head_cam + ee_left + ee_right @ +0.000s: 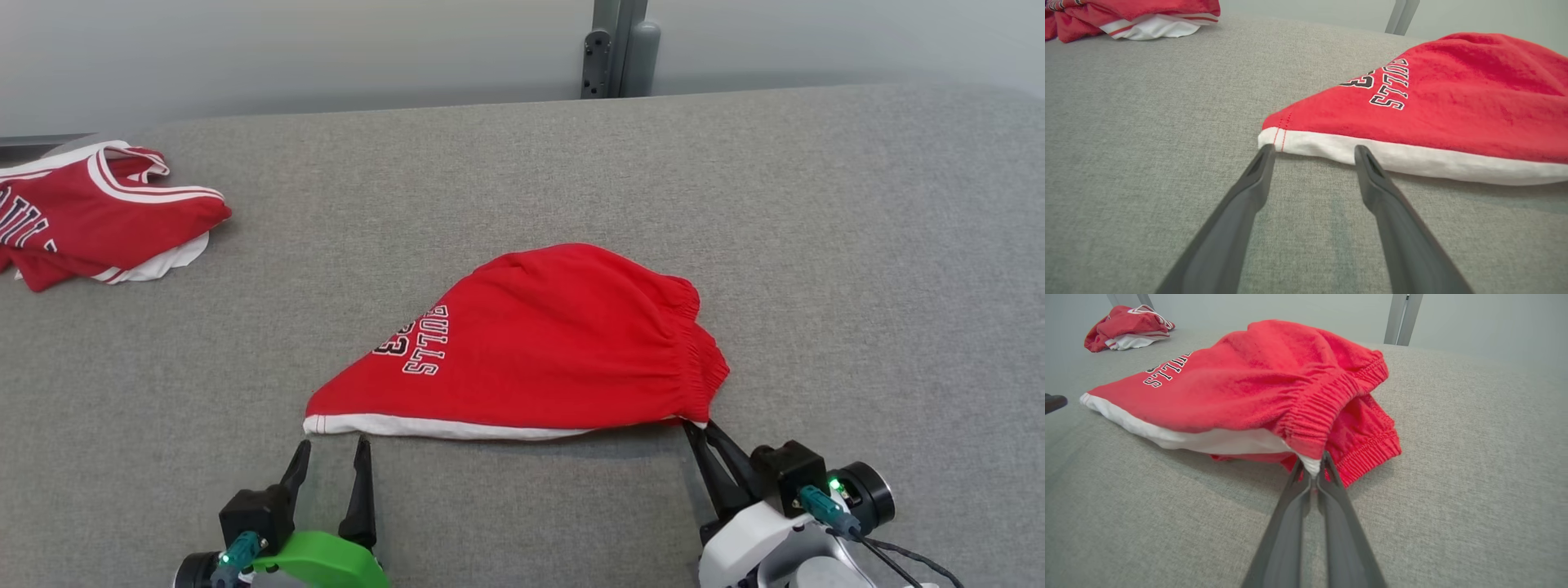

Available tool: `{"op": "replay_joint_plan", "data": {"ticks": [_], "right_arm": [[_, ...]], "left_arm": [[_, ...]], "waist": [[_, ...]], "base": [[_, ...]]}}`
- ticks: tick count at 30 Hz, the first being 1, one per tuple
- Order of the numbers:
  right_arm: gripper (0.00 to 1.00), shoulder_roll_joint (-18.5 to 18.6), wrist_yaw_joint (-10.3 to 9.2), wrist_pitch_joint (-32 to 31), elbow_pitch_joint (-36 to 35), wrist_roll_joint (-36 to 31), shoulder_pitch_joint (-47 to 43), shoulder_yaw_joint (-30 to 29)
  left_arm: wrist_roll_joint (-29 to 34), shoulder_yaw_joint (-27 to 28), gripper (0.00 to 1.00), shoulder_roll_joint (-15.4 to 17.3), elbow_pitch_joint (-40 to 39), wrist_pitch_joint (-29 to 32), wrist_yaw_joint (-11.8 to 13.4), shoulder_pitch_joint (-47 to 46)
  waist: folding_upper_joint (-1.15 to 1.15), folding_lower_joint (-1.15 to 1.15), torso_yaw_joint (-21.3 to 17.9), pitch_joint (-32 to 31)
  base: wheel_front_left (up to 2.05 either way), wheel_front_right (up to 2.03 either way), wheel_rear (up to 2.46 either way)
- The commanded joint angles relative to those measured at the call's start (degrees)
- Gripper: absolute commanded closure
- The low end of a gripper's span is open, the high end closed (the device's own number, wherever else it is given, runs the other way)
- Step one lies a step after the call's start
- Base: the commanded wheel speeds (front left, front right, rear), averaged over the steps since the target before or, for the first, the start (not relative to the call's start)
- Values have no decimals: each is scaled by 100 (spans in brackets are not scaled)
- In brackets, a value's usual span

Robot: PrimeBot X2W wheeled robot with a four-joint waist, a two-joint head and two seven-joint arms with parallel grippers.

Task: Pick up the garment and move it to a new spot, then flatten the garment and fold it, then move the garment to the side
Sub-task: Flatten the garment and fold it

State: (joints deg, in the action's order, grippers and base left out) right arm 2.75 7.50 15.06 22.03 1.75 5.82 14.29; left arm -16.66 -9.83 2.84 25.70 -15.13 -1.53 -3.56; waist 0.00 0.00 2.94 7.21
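We see the red garment lying in the middle of the grey tabletop. Our right claw is pinched tight on its elastic waistband corner at 4 o'clock. Our left claw gapes wide, tips just beside the white hem corner at 7 o'clock. A red jersey sits at 10 o'clock.

Cannot read in full the number beside the BULLS lettering on the red shorts, partly lost at the fold, nor see under the top layer beyond a strip of white lining and a red hem. Cannot follow the red jersey past the head view's left edge, nor read its lettering, cut short there. Cannot make out the tips of the right pincer, pressed together and tucked into the waistband corner, nor the left pincer below the bottom edge.
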Motion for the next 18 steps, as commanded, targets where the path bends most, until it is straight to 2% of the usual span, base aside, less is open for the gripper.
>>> {"op": "replay_joint_plan", "data": {"ticks": [1, 7, 15, 16, 18], "right_arm": [[100, 24, -1, 18, -32, -66, -47, -68], [100, 32, -2, 18, -66, -127, -11, -165], [100, 30, -1, 17, -85, -119, -14, -162], [100, 29, -1, 18, -81, -111, -17, -154], [100, 28, -1, 18, -74, -101, -22, -141]], "left_arm": [[57, 37, 0, 10, 96, -3, -40, -121], [140, 41, 0, 63, 665, -3, -96, -369], [217, 278, 0, 84, 738, -3, -71, -370], [233, 294, 4, 86, 779, -4, -84, -371], [261, 297, 31, 88, 844, -4, -118, -382]], "waist": [[0, 0, -56, 41], [0, 0, -171, 86], [0, 0, -211, 99], [0, 0, -215, 95], [0, 0, -223, 86]], "base": [[0, 0, 0], [0, 0, 0], [0, 0, 0], [0, 0, 0], [0, 0, 0]]}}
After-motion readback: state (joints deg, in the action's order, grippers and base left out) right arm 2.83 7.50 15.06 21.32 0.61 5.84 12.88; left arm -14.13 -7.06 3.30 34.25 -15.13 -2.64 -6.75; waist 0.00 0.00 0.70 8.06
